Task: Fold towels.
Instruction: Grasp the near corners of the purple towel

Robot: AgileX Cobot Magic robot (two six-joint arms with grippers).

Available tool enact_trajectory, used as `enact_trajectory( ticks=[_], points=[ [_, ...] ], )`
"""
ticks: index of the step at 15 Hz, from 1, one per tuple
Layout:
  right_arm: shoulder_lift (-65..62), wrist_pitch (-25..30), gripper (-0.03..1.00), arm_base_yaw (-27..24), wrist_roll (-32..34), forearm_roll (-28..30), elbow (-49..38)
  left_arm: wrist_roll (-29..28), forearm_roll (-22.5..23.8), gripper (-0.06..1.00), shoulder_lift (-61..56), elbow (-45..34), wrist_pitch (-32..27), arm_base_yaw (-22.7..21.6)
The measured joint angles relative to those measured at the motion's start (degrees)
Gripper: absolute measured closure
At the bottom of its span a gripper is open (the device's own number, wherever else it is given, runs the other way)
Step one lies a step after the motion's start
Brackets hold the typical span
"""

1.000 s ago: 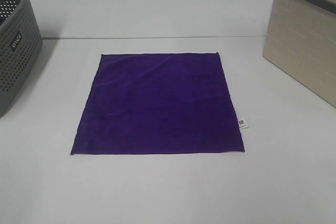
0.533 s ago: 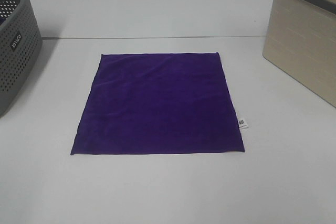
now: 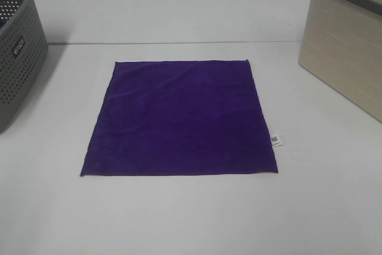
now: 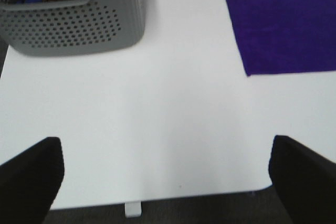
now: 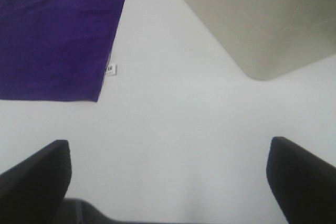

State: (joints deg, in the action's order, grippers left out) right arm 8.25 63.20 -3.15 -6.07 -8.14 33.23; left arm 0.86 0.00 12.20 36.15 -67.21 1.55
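Observation:
A deep purple plush towel lies flat and spread out square in the middle of the white table, with a small white tag at its right edge. It also shows in the left wrist view and in the right wrist view. Neither gripper shows in the exterior high view. My left gripper is open and empty above the table's near left edge, apart from the towel. My right gripper is open and empty near the table's front right, apart from the towel.
A dark grey perforated basket stands at the left edge of the table, also seen in the left wrist view. A beige basket with a dark rim stands at the right, also seen in the right wrist view.

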Motion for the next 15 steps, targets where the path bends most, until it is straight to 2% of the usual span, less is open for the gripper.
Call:
enact_trajectory(
  ticks=[1, 3, 4, 5, 7, 8, 11, 13, 14, 15],
  points=[
    [8.59, 2.01, -0.01, 0.0, 0.8, 0.11, 3.95, -0.17, 1.03, -0.04, 9.05, 4.93, -2.23, 0.0],
    [29.85, 6.13, -0.01, 0.0, 0.8, 0.23, 14.04, 1.55, 1.09, -0.04, 25.9, 12.78, -2.35, 0.0],
    [40.11, 5.67, -0.01, 0.0, -1.26, -0.57, 18.56, 3.67, 0.86, -0.04, 33.52, 15.36, -2.29, 0.0],
    [54.49, 0.4, -0.01, 0.0, -8.31, -6.3, 23.55, 6.82, -1.72, -0.04, 47.67, 17.19, 2.41, 0.0],
    [61.25, -2.18, -0.01, -0.46, -11.92, -11.34, 24.52, 11.0, -8.19, -0.04, 55.81, 17.13, 4.76, 0.0],
    [64.17, -2.52, -0.01, -2.18, -14.78, -15.18, 24.12, 16.1, -14.32, -0.04, 60.05, 16.56, 5.96, 0.0],
    [69.56, -2.01, 0.02, -14.09, -30.19, -33.4, 18.33, 28.36, -28.19, -0.03, 71.96, 15.93, 11.46, 0.0],
    [72.99, -1.6, 0.03, -15.81, -37.13, -40.28, 16.1, 32.77, -31.63, -0.03, 78.27, 15.93, 15.07, 0.0],
    [77.35, -2.06, 0.04, -14.9, -39.82, -41.08, 15.58, 35.58, -32.54, -0.03, 85.14, 16.79, 17.99, 0.0],
    [79.41, -3.95, 0.04, -13.69, -39.71, -40.57, 15.58, 36.04, -33.06, -0.03, 88.12, 17.93, 18.16, -0.06]
  ],
)
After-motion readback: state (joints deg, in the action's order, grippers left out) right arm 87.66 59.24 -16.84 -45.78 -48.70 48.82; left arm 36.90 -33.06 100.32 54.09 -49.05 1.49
